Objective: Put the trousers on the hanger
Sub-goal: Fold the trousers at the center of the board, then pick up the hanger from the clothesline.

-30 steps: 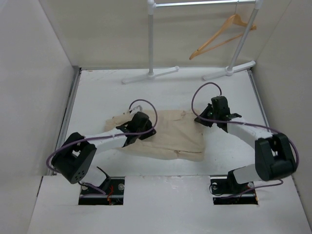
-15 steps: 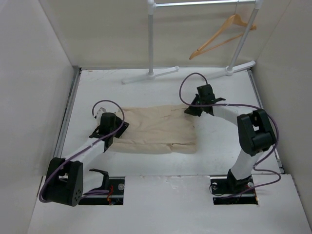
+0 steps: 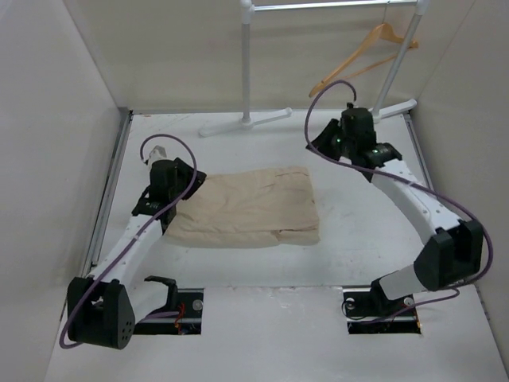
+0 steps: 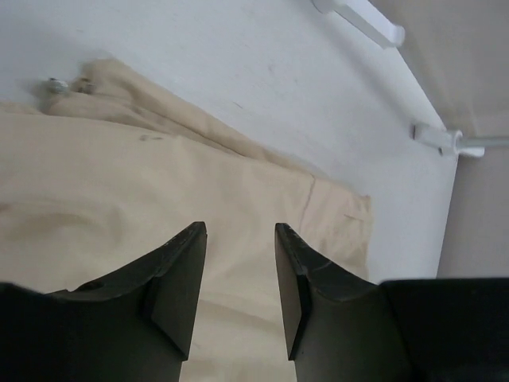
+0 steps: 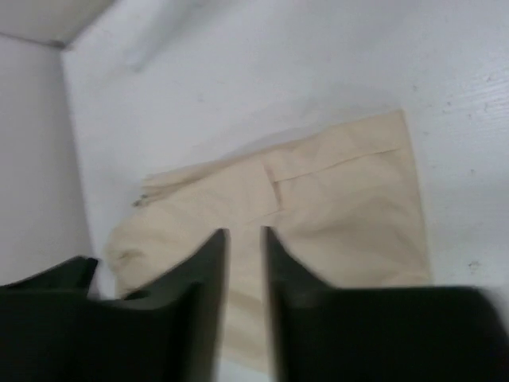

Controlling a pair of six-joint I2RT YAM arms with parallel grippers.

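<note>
The beige trousers [image 3: 246, 208] lie folded in a flat rectangle in the middle of the table. My left gripper [image 3: 184, 189] hovers over their left end, open, with only cloth [image 4: 119, 191] below the jaws [image 4: 241, 231]. My right gripper [image 3: 322, 143] is raised behind the trousers' far right corner and is apart from them. Its jaws [image 5: 245, 232] stand a little apart with nothing between, looking down on the trousers [image 5: 318, 207]. The wooden hanger [image 3: 362, 60] hangs by its hook from the rack's top bar at the back right.
The white clothes rack [image 3: 246, 64] stands along the back wall, its feet [image 3: 245, 122] resting on the table; one foot [image 4: 362, 17] shows beyond the trousers. White walls close in the left, right and back sides.
The trousers went from rumpled to a flat folded rectangle. My left gripper drew back to their left end. My right gripper let go, opened a little and rose toward the back.
</note>
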